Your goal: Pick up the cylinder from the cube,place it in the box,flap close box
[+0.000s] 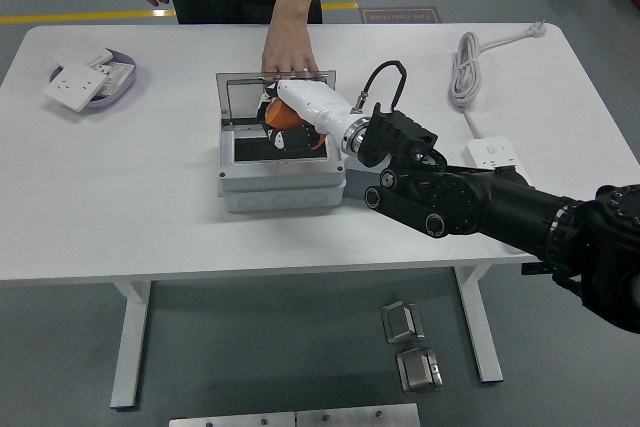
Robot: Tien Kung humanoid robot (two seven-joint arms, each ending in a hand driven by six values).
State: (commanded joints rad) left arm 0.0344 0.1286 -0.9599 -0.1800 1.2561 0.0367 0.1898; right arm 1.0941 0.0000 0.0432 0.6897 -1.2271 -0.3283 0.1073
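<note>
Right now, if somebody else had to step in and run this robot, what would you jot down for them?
Right hand: shut on the orange cylinder, low over the open grey box.
Left hand: not in view.
A person's hand rests on the raised lid at the box's far edge.
The cube is mostly hidden behind the right arm, beside the box.
Done: cylinder lifted off the cube and brought to the box.
Left: release it inside, flap the lid closed.

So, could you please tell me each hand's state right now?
Left hand: not in view.
Right hand: shut on the orange cylinder, over the box.

orange cylinder over open grey box
</note>
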